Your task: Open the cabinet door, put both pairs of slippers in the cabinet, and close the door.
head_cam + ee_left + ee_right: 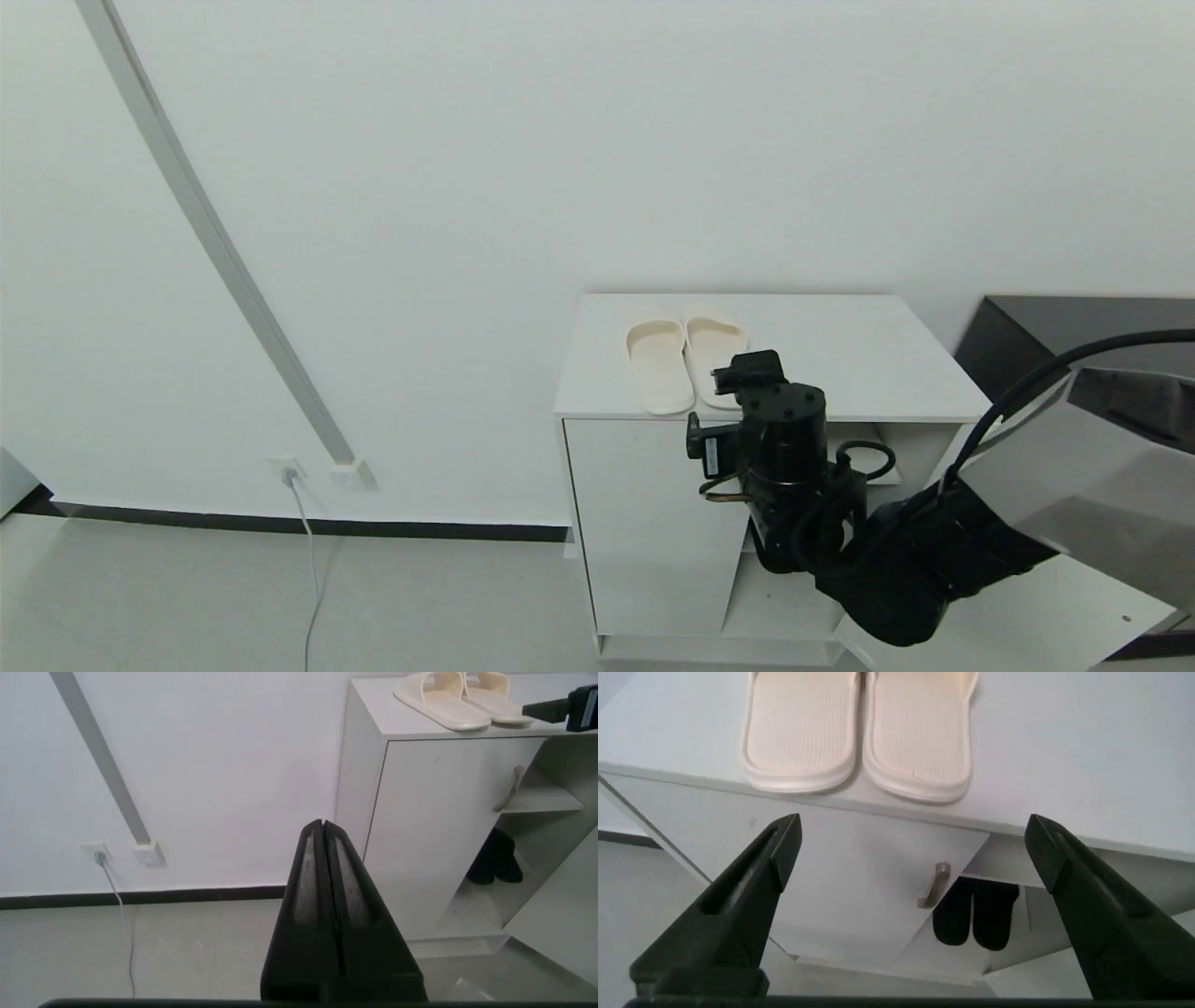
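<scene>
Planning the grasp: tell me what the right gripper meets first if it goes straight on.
The right gripper probably meets the heel ends of the cream slippers on the cabinet top; the top's front edge could come first, depth unclear.

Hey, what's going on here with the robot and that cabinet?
The robot is putting slippers away in a white cabinet. The cabinet is already open on its right side, and a pair of black slippers sits on a lower shelf inside. A pair of cream slide slippers lies on the cabinet top. The right claw is open at the top's front edge, facing that pair. The left claw is shut, off to the cabinet's left.
</scene>
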You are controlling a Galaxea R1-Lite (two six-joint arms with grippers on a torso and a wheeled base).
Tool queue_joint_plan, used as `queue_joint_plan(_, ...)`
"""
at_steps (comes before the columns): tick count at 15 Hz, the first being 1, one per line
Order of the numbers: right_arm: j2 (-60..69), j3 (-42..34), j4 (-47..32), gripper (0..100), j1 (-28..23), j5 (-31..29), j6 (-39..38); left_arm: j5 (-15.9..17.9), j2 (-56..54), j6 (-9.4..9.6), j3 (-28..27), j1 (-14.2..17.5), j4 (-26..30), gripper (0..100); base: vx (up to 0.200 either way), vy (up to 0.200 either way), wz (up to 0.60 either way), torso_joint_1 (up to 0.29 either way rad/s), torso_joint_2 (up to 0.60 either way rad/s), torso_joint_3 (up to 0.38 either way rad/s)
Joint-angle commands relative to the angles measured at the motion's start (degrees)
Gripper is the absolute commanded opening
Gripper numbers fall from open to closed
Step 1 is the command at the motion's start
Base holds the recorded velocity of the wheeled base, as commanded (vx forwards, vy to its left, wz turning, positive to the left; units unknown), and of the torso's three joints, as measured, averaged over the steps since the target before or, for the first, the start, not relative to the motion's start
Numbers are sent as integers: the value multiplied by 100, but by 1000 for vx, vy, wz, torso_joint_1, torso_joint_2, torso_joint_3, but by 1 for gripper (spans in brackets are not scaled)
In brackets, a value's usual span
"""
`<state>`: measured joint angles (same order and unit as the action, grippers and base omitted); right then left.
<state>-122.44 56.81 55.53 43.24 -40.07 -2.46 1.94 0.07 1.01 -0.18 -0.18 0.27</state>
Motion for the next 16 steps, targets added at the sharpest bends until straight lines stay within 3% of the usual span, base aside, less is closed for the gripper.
queue_joint_plan(1, 115, 269, -235, 100, -35, -1, -17, 0, -7, 4, 1, 1, 0, 0, 0, 0, 0, 0, 0, 0)
queue_joint_plan(5, 291, 823, -1079, 100, -44, 61, -149, 0, 1, 13, 9, 1, 0, 0, 0, 0, 0, 0, 0, 0)
queue_joint_plan(12, 449, 1060, -2301, 100, 27, 720, -1178, 0, 1, 4, 1, 1, 0, 0, 0, 0, 0, 0, 0, 0)
queue_joint_plan(16, 458, 990, -2283, 100, 44, 720, -1186, 0, 1, 4, 1, 1, 0, 0, 200, 0, 0, -6, -5, 7)
